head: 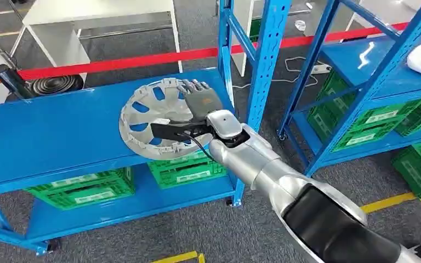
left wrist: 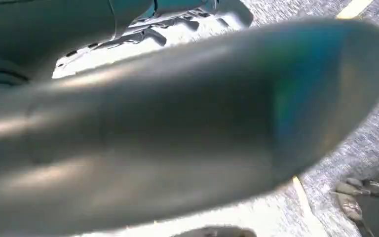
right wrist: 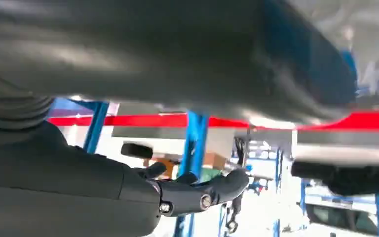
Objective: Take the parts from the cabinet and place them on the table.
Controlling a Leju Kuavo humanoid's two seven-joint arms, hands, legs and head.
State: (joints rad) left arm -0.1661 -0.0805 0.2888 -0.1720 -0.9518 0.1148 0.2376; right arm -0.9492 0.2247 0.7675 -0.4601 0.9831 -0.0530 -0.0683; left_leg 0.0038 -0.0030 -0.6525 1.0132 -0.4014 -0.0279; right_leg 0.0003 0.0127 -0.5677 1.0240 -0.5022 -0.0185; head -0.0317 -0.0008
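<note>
Blue shelf [head: 44, 131] carries a flat silver wheel cover [head: 142, 123] overhanging its front edge; right hand [head: 200, 104] fingers are open over it.

white labels on green crates [head: 186, 170], print too small to read

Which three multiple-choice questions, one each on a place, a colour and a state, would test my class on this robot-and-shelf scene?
1. Where does the silver wheel cover lie?
A. on the blue shelf
B. on the floor
C. in a crate

2. What colour are the crates under that shelf?
A. red
B. green
C. white

3. What is the right hand doing?
A. hanging beside the body
B. resting on the wheel cover
C. holding a crate

Answers: 1 A, it lies flat on the shelf top; 2 B, they are green; 3 B, its fingers lie across the cover.
</note>
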